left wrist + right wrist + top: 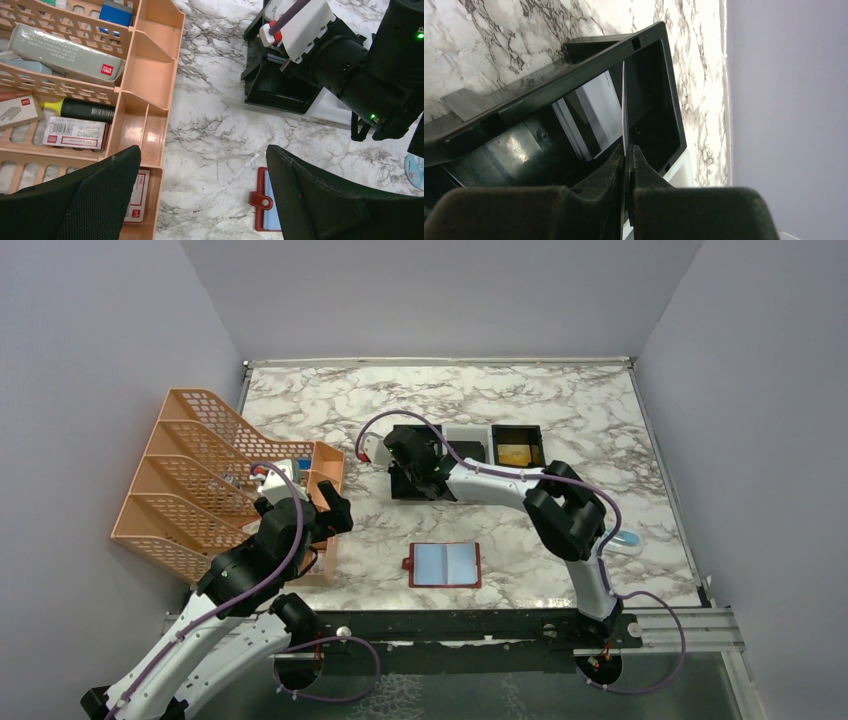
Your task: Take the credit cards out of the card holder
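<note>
Closest to the arm bases, the card holder [445,565] lies spread open on the marble table [600,420], pale blue panels up. Just left of it, the left gripper [335,508] hangs with its jaws wide apart beside the orange organizer [200,480]. Farther back, the right gripper [626,151] is pinched tight on a thin card [624,110], held edge-up over the black left compartment of the tray [520,429]; a silvery card [596,112] rests in that compartment and a gold card [514,453] sits in the right one.

My left arm [250,560] rises from the near left, and my left pincer [335,508] hangs high over the surface, its fingers [90,200] spread wide with nothing between them. My right arm [565,510] folds at the elbow and stretches leftward. My right pincer [418,465] tips downward, its fingers [614,165] pressed together on a thin credit card [624,100] held edge-on.
</note>
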You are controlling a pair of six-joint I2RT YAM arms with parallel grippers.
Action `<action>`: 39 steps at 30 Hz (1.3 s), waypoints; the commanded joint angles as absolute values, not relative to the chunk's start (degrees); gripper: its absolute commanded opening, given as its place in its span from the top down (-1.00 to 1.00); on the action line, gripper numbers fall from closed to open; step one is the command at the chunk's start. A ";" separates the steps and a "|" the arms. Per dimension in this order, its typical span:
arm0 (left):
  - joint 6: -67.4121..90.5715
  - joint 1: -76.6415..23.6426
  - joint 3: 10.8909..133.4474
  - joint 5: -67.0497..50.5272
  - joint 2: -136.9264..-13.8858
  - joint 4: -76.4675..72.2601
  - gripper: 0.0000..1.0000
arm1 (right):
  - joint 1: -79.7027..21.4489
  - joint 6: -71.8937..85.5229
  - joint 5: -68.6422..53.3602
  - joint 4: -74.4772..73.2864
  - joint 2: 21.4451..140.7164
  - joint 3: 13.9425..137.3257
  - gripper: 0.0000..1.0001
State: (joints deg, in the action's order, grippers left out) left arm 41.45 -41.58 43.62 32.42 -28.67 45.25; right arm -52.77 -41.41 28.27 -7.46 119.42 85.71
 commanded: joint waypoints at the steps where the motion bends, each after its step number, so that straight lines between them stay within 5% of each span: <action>1: 41.40 -41.35 43.68 33.93 -27.89 45.45 -0.98 | -52.37 -45.96 25.36 -0.72 120.63 84.86 0.92; 17: 41.49 -41.31 43.59 33.97 -27.54 45.44 -0.98 | -50.58 -42.24 25.15 -12.33 126.62 92.31 0.83; 22: 41.48 -41.31 43.49 33.93 -27.77 45.45 -0.98 | -49.35 -38.31 19.42 -16.08 125.51 92.85 0.29; 39: 41.40 -41.35 43.51 33.66 -28.33 45.44 -0.98 | -48.87 -36.29 23.37 -16.71 125.82 93.55 0.27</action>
